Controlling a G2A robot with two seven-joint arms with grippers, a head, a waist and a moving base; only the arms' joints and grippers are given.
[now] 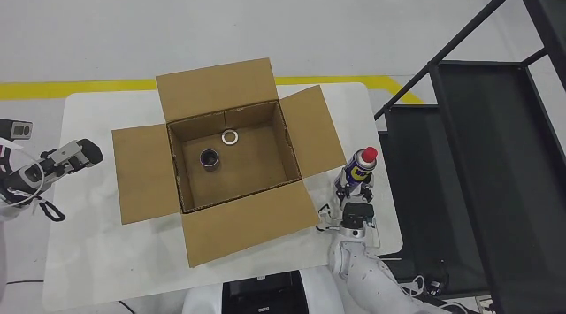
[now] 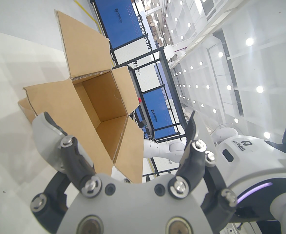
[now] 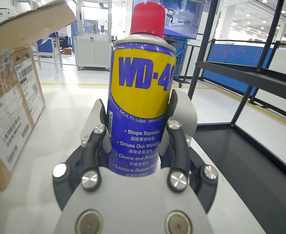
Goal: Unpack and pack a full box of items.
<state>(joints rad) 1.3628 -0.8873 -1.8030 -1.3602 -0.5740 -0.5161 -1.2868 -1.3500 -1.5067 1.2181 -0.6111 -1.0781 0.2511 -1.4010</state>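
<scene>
Setup: a white table with rounded corners (image 1: 88, 119) carries an open brown cardboard box (image 1: 217, 88) at its middle, with all four flaps folded outward. The far flap reaches the table's far edge and the near flap lies close to the near edge.

Inside the box we see two items on the bare floor. A small dark cylinder (image 1: 210, 159) stands toward the left wall. A small white ring (image 1: 230, 137) lies just beside the far wall. The two are apart.

Right gripper (image 1: 352, 190) (image 3: 139, 109): clamped on a blue and yellow spray can with a red cap (image 1: 359, 171) (image 3: 140, 93), one finger on each side of the can's lower body. The can is upright. It sits outside the box at the table's right edge, toward the near right corner and just beside the right flap. The gripper hides the can's base, so we cannot tell whether it rests on the table.

Left gripper (image 1: 88, 150) (image 2: 118, 122): fingers spread wide with nothing between them. It hangs at the table's left edge, apart from the left flap and pointing toward the box.

A black metal shelving rack (image 1: 495, 137) (image 3: 243, 76) stands just beyond the table's right edge.
</scene>
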